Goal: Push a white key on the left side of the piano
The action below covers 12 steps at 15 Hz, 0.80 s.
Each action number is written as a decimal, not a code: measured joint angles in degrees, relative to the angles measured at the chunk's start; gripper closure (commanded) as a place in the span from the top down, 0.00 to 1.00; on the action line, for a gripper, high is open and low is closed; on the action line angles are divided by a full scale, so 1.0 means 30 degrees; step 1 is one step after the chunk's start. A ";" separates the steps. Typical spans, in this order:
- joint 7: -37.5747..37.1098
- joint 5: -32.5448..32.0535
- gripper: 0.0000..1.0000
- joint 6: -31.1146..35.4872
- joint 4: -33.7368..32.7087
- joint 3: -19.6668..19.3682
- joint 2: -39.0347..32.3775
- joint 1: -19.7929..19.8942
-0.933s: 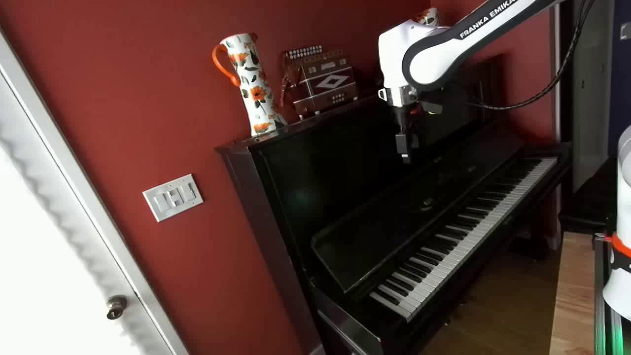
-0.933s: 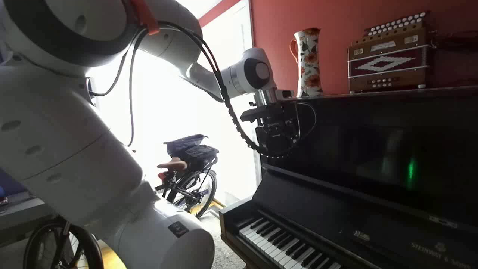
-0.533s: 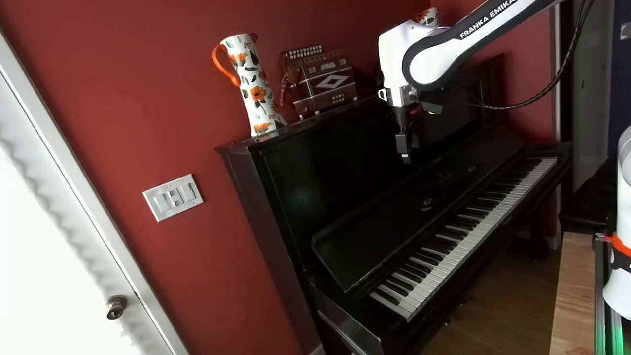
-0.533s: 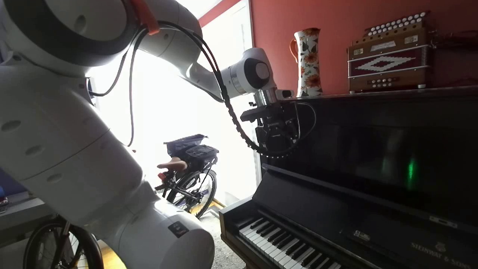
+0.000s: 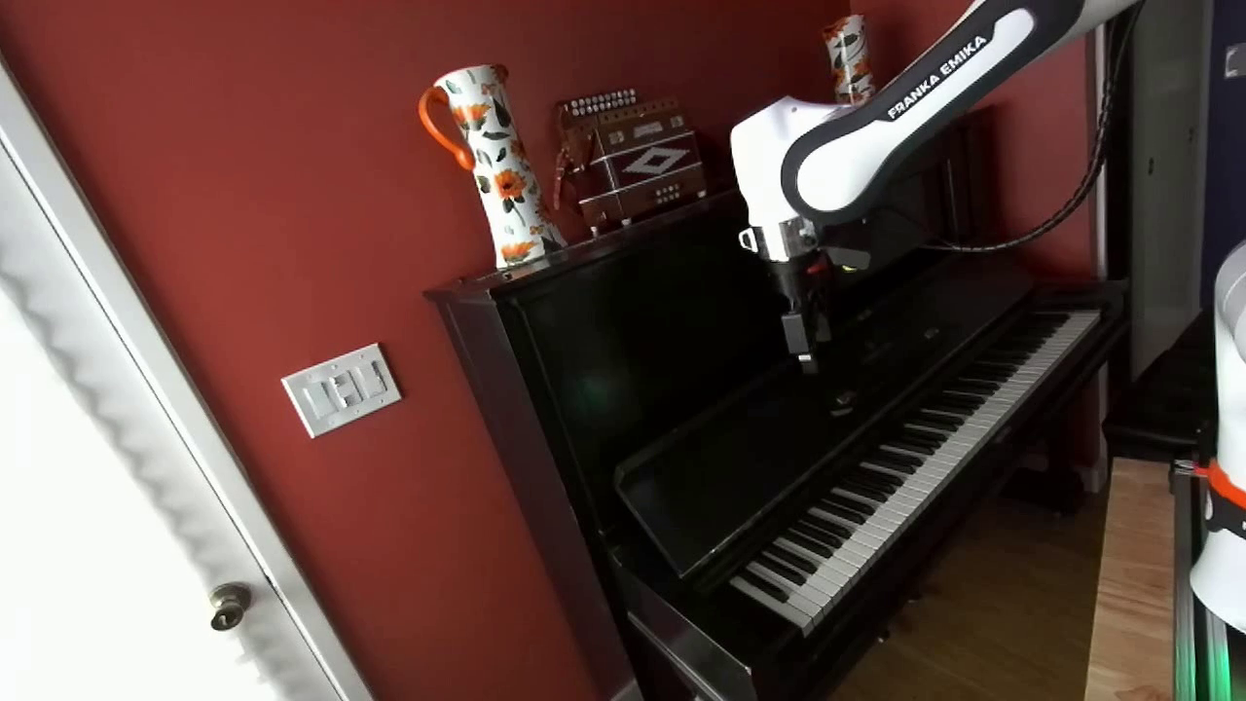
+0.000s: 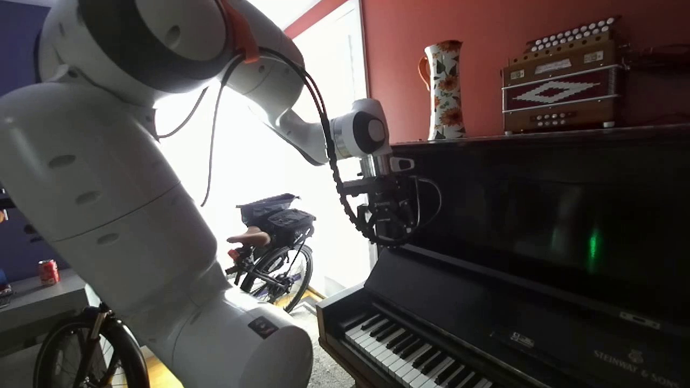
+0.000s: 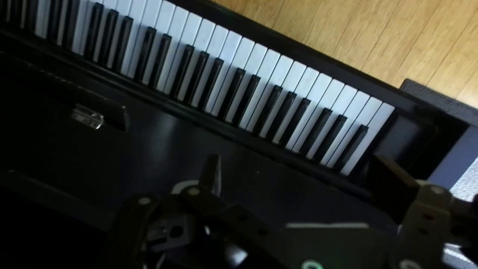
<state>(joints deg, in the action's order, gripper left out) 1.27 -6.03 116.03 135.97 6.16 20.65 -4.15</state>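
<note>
The glossy black upright piano (image 5: 672, 506) stands against the red wall, and it also shows in an exterior view (image 6: 528, 215). The white keys (image 5: 827, 584) at its near end show in both exterior views (image 6: 372, 345). In the wrist view the row of white keys (image 7: 227, 45) runs diagonally across the top and ends at the right. My gripper (image 5: 806, 362) hangs pointing down in front of the piano's upper panel, above and apart from the keys; it also shows in an exterior view (image 6: 391, 229). In the wrist view my gripper (image 7: 298, 170) is open and empty, its fingers wide apart over the black fallboard (image 7: 242, 168).
A floral pitcher (image 5: 496, 166) and an accordion (image 5: 642, 161) stand on the piano top, with another floral vase (image 5: 852, 63) farther along. The upper panel (image 6: 539, 205) rises behind the gripper. A bicycle (image 6: 280, 264) stands beyond the piano's end. A cable loops beside the gripper.
The arm and gripper have moved downward, closer to the keys, and slightly toward the piano's near end in the exterior views. The piano and the things on it have not moved.
</note>
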 measured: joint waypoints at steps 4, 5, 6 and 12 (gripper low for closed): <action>0.0143 0.1732 1.00 0.2277 0.1654 0.0056 -0.1589 -0.1000; 0.0220 0.2129 1.00 0.3096 0.2106 0.0071 -0.2014 -0.1174; 0.0325 0.2460 1.00 0.3840 0.2490 0.0079 -0.2413 -0.1320; 0.1563 0.3782 1.00 0.7119 0.3834 0.0214 -0.5324 -0.1874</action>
<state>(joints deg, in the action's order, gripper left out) 5.95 5.32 137.39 147.47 6.80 4.68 -9.77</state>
